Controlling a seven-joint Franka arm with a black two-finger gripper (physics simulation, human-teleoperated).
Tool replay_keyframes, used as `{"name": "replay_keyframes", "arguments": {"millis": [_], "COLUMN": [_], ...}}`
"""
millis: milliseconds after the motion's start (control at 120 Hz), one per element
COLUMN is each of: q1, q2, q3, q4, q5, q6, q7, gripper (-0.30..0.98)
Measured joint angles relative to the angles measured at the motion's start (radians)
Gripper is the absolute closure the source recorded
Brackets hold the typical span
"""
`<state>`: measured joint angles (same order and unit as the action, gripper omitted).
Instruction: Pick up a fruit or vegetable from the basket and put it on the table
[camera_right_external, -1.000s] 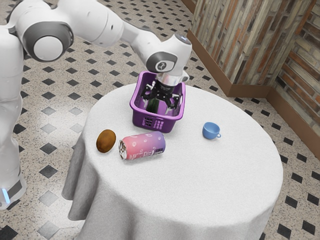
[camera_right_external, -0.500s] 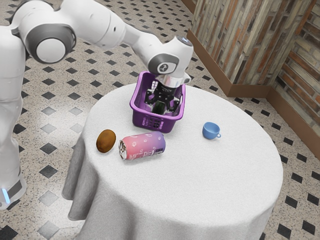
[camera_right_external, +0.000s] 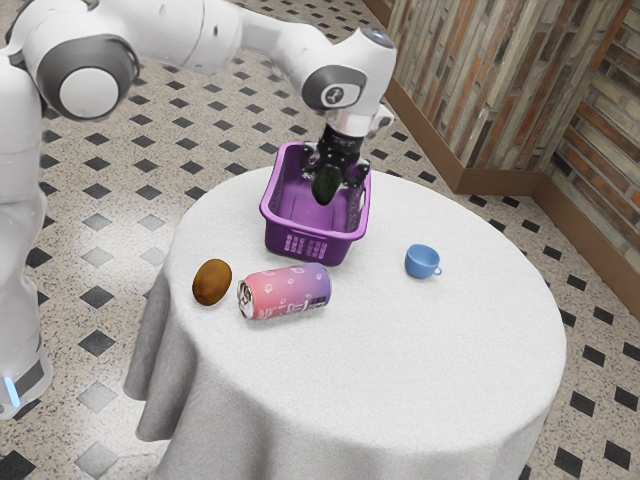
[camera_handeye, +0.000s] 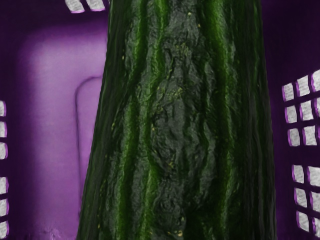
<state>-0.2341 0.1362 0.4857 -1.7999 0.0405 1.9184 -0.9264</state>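
White casing (camera_right_external: 180, 38) is curving across the upper left; a grey collar (camera_right_external: 108, 58) is ringing a white disc (camera_right_external: 89, 93); a blue strip (camera_right_external: 11, 391) is glowing lower left; the gripper (camera_right_external: 335, 182) is looking black.

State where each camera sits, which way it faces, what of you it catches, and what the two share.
Exterior view: set above and to the side of my arm, facing down at an angle over the round table; the arm reaches in from the exterior view's upper left, its gripper shut on the cucumber.
Wrist view: rides at the arm's end, facing down past the cucumber into the purple basket.
Shared: cucumber and basket.
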Motion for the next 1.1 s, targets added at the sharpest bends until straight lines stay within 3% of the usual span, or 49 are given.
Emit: {"name": "replay_keyframes", "arguments": {"millis": [150,267,375,433,583,783,925,1100], "q1": [-0.069,-0.196,-0.266,-0.332,-0.177,-0.125,-0.118,-0.119], "q2": [-0.039,-0.058,-0.008,0.056,0.176,0.226,0.233,0.231], "q3": [0.001,-0.022,-0.292,-0.384,-0.454,-0.453,-0.448,-0.448], "q4": [0.117,0.306,0.369,0.377,0.381,0.377,0.373,0.385], "q5": [0.055,0.139,0.213,0.239,0.247,0.211,0.177,0.168], "q6": [-0.072,-0.178,-0.239,-0.243,-0.184,-0.121,-0.098,-0.088], "q7": [-0.003,-0.009,-0.015,-0.019,-0.012,0.005,0.014,0.023], "gripper": [0.56,0.58,0.60,0.60,0.58,0.58,0.22,0.06]}}
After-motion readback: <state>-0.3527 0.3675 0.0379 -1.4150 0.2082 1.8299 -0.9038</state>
